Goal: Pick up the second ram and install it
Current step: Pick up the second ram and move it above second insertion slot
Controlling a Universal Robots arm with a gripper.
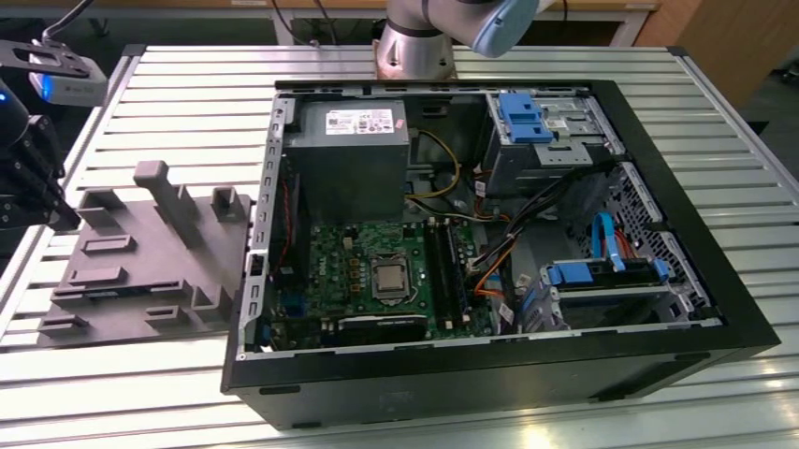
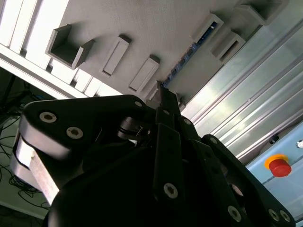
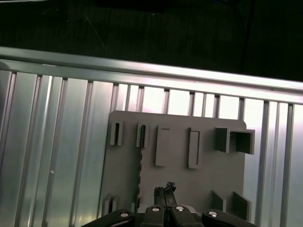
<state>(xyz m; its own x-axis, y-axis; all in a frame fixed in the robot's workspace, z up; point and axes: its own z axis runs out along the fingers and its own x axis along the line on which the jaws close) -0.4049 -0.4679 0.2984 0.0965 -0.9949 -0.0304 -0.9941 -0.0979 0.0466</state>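
**Narrow gripper (image 3: 164, 191) beside second ram (image 3: 140, 175)**

Jaws pinched close, holding nothing. The ram stands on edge in grey tray (image 3: 203, 179), just beside the tips, long axis running away from them. Exterior view: tray (image 1: 138, 271) at 9 o'clock of computer case (image 1: 500, 388).

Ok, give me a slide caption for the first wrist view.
Shut pincer above the grey fixture plate, just beside the second ram standing on edge in a slot.

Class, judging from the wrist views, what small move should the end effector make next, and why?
Probably shift sideways to centre over the second ram: the end effector hangs above the grey holder, beside the ram standing edge-up in its slot, holding nothing.
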